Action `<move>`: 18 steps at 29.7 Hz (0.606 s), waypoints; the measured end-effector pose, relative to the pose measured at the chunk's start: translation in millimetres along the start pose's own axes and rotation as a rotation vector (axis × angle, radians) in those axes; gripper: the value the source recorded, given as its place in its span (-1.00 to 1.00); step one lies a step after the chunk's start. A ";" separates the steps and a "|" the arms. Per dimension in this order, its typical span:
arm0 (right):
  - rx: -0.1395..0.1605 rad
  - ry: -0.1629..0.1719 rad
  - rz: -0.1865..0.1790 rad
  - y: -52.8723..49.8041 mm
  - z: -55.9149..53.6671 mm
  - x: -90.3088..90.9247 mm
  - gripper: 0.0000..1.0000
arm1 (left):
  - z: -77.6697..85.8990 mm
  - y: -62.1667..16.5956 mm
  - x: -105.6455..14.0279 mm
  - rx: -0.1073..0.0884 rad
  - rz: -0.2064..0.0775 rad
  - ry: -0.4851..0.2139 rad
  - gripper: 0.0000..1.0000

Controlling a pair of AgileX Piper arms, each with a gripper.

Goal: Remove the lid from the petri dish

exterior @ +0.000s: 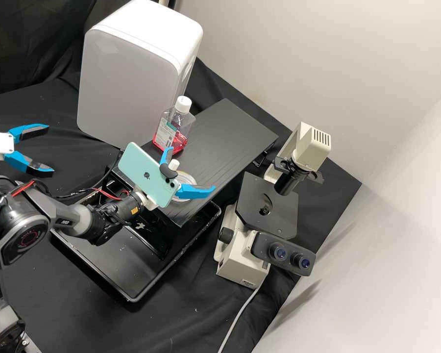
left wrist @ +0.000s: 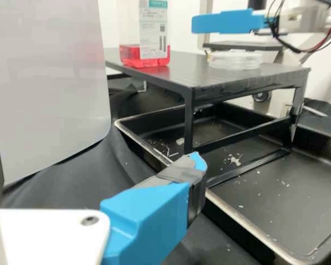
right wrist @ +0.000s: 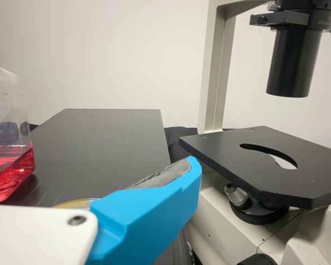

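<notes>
On top of the raised black slatted platform (exterior: pixel 230 132), which stands in a shallow black metal tray (exterior: pixel 132 274) on the black-draped counter (exterior: pixel 191 314), lies the clear round plastic petri dish (exterior: pixel 187 180). It sits near the platform's front edge, with its lid seemingly on. Over it hangs the right gripper (exterior: pixel 193 167), its blue fingers spread wide to either side of the dish and holding nothing. From the left wrist view, one of those fingers (left wrist: pixel 229 22) sits above the dish (left wrist: pixel 234 58) with a gap between them.

A clear flask of red liquid with a white cap (exterior: pixel 174 128) stands upright on the same platform behind the dish, close to a large white rounded box (exterior: pixel 132 68). Well apart at the counter's left side, the left gripper (exterior: pixel 48 149) has its fingers wide open and empty. A beige microscope with a black stage (exterior: pixel 267 211) stands beside the tray.
</notes>
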 end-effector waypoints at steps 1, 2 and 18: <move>0.000 0.000 0.000 0.0 0.0 0.0 1.00 | 0.1 0.9 -0.7 -0.001 0.004 -0.001 1.00; 0.000 0.000 0.000 0.0 0.0 0.0 1.00 | -0.1 2.2 -2.4 -0.003 0.011 -0.004 1.00; 0.000 0.000 0.000 0.0 0.0 0.0 1.00 | -1.6 6.7 -7.5 -0.010 0.035 -0.004 1.00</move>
